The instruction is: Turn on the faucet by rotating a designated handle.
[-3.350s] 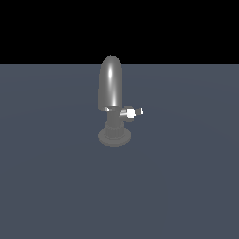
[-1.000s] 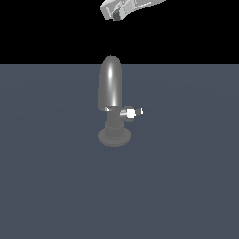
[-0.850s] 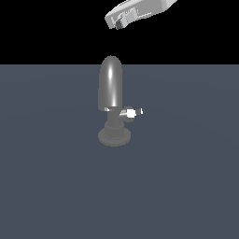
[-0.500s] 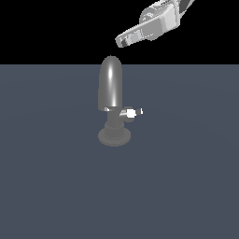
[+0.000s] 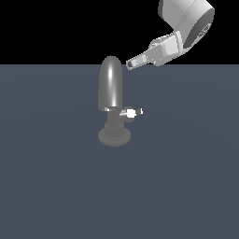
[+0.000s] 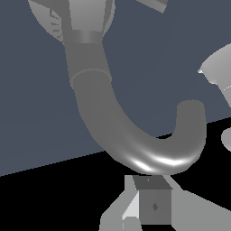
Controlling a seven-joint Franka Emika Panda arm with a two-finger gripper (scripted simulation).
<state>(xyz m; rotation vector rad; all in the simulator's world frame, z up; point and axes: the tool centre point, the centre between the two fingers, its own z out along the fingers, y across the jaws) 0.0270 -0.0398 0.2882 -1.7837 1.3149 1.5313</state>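
Faucet, shiny grey, rounded spout, white-tipped handle

The faucet was shiny grey metal. Its handle was grey with a white tip. The floor was plain slate blue.

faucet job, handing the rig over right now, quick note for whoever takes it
Tool: holds nothing, up beside the top of the faucet on the exterior view's right; open or shut cannot be told.
Handle: juts from the stem toward the exterior view's right, well below the tool, not touched.
Done: approach only.
Left: lower the tool to the handle, engage it and rotate it.
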